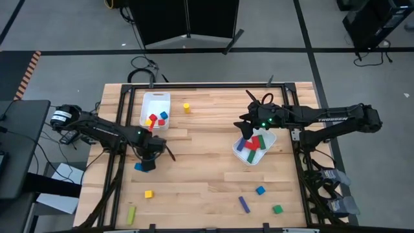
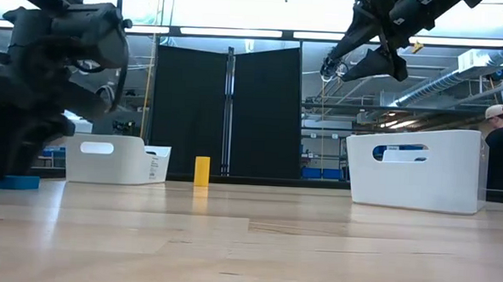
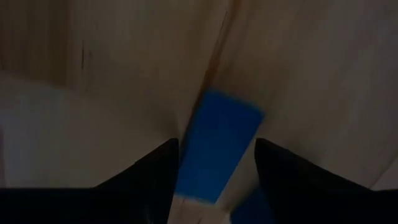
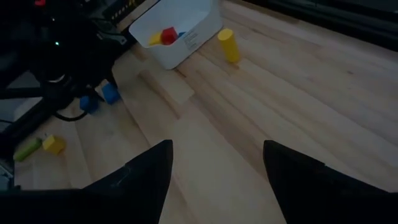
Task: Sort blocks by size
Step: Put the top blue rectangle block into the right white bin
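My left gripper [image 1: 147,159] is open and low over the table's left side. Its two fingers stand on either side of a blue bar [image 3: 217,146] that lies flat on the wood; the bar also shows in the low view [image 2: 7,181]. A second blue piece [image 3: 256,208] lies just beside it. My right gripper [image 1: 246,126] is open and empty, held high [image 2: 366,57] over the far-left corner of the right white bin [image 1: 254,157], which holds red, green and blue bars. The left white bin [image 1: 155,98] holds small red, yellow and blue cubes. My left gripper comes at the blue bar from above, with one finger [image 3: 155,180] along each long side [image 3: 186,168] near one end. The bar lies flat on the table. I cannot tell whether the fingers touch it.
A yellow block [image 1: 186,107] stands upright right of the left bin. Near the front edge lie a yellow cube [image 1: 148,193], a green bar [image 1: 131,214], a blue cube [image 1: 260,190], a purple bar [image 1: 244,204] and a green cube [image 1: 277,209]. The table's middle is bare wood.
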